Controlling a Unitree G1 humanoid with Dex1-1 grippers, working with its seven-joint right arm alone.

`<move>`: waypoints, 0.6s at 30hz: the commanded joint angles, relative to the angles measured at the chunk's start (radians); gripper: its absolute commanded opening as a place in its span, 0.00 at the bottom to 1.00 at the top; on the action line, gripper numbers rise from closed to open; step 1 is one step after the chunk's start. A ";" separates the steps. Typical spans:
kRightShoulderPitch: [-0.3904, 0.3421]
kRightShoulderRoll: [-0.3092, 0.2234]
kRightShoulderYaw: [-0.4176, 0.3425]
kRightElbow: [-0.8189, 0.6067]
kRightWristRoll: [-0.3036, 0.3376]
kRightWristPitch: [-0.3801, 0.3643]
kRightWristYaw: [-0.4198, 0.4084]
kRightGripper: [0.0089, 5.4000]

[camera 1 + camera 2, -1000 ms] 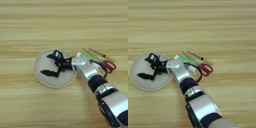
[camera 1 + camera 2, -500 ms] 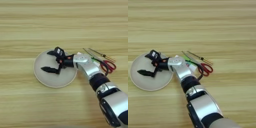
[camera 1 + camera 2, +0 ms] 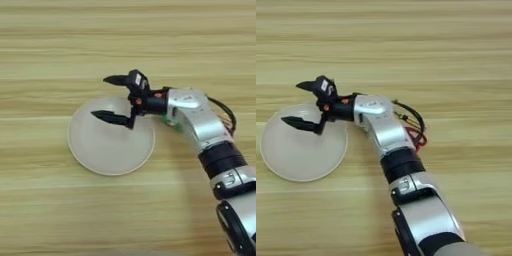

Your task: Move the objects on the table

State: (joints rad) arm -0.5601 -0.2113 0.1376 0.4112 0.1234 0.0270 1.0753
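Jaws of the right gripper (image 3: 111, 98) wide open, holding nothing, up over the far edge of the round plate (image 3: 100, 155) on the wooden worktop (image 3: 60, 45). Silver arm (image 3: 197, 122) reaching in from the right. Bit of something green peeking out just under the arm. Red handles (image 3: 417, 137) right beside it.

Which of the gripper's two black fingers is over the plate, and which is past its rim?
The lower finger lies over the beige plate. The upper one points out beyond the plate's far rim, over the bare table. The gripper is open and empty.
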 commanded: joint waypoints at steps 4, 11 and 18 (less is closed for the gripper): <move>-0.057 -0.117 -0.110 -0.096 0.087 0.004 0.003 0.99; -0.038 -0.232 -0.171 -0.057 0.129 -0.033 0.089 0.99; -0.027 -0.343 -0.186 0.060 0.129 -0.028 0.209 0.99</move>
State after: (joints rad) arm -0.5218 -0.4964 -0.0184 0.4784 0.2422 0.0158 1.2991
